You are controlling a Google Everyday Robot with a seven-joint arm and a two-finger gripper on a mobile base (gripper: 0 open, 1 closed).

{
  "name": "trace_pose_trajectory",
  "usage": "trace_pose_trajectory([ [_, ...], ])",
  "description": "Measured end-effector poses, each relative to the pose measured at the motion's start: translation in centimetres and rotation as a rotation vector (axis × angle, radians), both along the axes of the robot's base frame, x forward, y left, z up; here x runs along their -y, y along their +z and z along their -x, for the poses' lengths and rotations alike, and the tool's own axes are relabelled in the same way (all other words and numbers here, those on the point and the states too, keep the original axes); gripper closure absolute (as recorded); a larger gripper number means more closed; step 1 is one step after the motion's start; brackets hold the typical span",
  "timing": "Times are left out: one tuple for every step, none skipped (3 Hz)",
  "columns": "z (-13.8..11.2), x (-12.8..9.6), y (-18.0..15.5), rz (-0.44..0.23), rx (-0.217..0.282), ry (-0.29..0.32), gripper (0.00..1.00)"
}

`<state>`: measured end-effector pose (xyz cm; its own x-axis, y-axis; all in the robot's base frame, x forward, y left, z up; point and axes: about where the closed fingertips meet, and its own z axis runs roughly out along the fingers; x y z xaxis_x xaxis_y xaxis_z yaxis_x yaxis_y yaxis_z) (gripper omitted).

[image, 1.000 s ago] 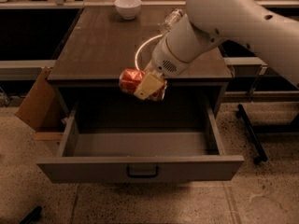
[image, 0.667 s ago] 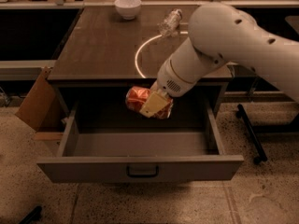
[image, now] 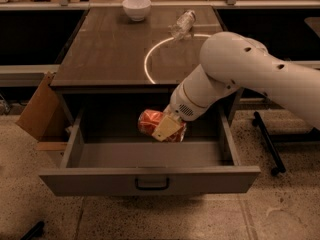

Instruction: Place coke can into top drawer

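Note:
The coke can (image: 152, 122) is red-orange and lies on its side in my gripper (image: 166, 128), which is shut on it. One pale finger (image: 167, 128) crosses the can's front. I hold the can inside the open top drawer (image: 150, 181), above the middle of its floor, a little under the cabinet's top edge. The drawer is grey, pulled well out, with a small dark handle (image: 151, 184) at the centre of its front panel. My white arm (image: 250, 69) reaches in from the right.
A dark cabinet top (image: 115, 49) carries a white bowl (image: 136, 7) at the back, a clear plastic bottle (image: 182, 24) lying down, and a white ring mark (image: 150, 64). A cardboard box (image: 37, 109) leans at the cabinet's left. A black stand leg (image: 270, 144) lies at the right.
My gripper has carried the coke can down and forward, from level with the cabinet's front edge into the open drawer. The drawer has not moved.

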<state>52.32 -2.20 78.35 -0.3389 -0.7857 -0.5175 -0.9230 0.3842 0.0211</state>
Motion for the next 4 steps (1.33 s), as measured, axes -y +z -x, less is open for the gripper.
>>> trace_pose_trajectory([
  [-1.8, 0.6, -2.3, 0.009, 0.021, -0.019, 1.00],
  [-3.8, 1.1, -5.1, 0.013, 0.030, -0.035, 1.00],
  [-6.4, 1.9, -9.2, 0.026, 0.002, -0.107, 0.78],
  [-7.6, 2.6, -11.5, 0.038, -0.028, -0.182, 0.55],
])
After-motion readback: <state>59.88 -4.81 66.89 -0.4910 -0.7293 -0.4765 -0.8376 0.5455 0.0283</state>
